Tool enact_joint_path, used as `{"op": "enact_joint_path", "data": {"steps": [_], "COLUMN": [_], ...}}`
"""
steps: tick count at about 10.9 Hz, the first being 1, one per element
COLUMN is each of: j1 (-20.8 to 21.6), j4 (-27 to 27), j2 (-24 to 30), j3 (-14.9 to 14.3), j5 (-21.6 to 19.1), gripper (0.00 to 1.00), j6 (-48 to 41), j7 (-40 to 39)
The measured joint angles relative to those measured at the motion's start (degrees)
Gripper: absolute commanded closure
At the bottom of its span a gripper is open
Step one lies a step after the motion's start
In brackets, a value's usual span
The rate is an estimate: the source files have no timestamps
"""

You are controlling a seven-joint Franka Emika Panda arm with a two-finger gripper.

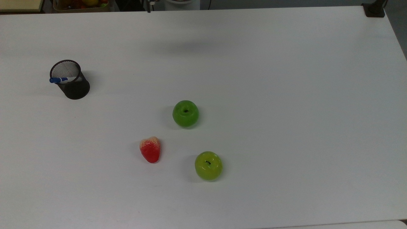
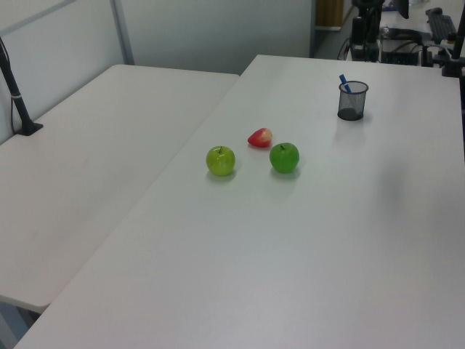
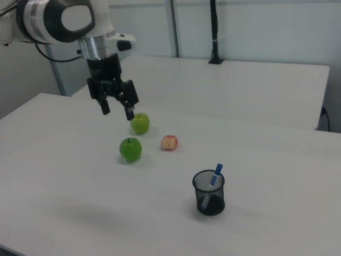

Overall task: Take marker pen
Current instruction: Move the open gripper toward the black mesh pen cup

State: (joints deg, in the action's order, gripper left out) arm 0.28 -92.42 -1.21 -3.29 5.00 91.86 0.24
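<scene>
The marker pen (image 1: 60,79) stands slanted in a black mesh cup (image 1: 75,87) at the top view's left, blue cap sticking out over the rim. In the left view the marker pen (image 2: 344,82) and cup (image 2: 352,103) are at the far right of the table. In the right view the marker pen (image 3: 216,174) leans in the cup (image 3: 209,196) at the front. My gripper (image 3: 117,113) hangs open in the air, empty, well to the right view's left of the cup and high above the table.
A dark green apple (image 1: 185,113), a lighter green apple (image 1: 208,165) and a red strawberry (image 1: 150,149) lie mid-table. A second table (image 2: 94,145) adjoins on the left view's left, with a black post (image 2: 18,102) on it.
</scene>
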Motion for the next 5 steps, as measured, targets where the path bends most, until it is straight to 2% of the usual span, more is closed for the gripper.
{"op": "enact_joint_path", "data": {"steps": [5], "j1": [-9.5], "j4": [0.0], "j2": [-3.1], "j3": [-0.2], "j5": [0.0], "gripper": [0.0], "j6": [4.6], "j7": [-4.8]}}
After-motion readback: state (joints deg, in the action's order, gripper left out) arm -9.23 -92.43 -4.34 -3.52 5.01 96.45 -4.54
